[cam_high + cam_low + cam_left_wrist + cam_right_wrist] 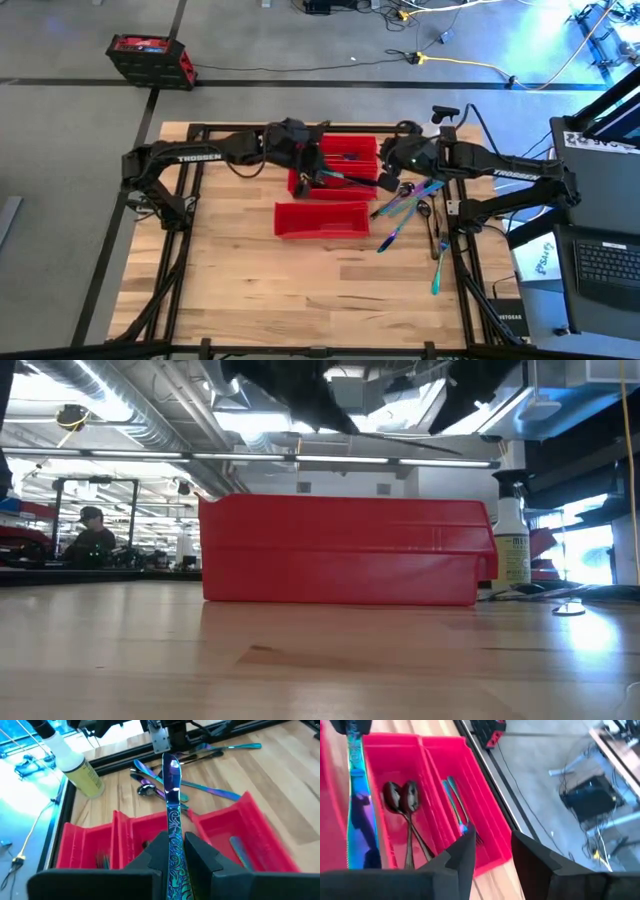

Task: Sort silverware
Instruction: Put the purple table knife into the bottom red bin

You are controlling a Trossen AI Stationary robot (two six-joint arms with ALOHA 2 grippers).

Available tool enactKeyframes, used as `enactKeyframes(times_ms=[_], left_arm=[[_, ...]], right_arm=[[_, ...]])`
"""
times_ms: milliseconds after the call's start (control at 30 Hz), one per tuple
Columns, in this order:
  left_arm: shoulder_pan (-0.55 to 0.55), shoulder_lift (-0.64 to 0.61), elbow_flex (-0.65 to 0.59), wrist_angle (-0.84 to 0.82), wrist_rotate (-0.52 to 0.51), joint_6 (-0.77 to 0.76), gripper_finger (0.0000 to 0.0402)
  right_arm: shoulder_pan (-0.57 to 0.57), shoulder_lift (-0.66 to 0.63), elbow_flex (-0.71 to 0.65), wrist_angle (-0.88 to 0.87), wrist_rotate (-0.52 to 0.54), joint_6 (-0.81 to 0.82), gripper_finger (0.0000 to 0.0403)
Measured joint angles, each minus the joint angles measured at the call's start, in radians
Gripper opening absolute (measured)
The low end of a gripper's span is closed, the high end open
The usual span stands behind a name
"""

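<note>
Left gripper (174,857) clamps knife (171,785) — above red bins (122,832).

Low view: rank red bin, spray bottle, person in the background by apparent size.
1. Red bin: widest, though it sits nearest the camera.
2. Spray bottle: narrower, its top above the bin's rim.
3. Person: smallest as seen, but far off in the room, so true size is not comparable.

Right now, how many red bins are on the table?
3. Two bins stand side by side at the table's back, one farther back and one under the left gripper; the third bin sits alone nearer the front.
</note>
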Motion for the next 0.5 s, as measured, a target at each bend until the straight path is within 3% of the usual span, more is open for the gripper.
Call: enactKeyframes(times_ms=[500], left_arm=[[0.134, 0.000, -0.135, 0.257, 0.078, 0.037, 0.0028]], right_arm=[[-0.017, 0.000, 0.000, 0.003, 0.026, 0.016, 0.0111]])
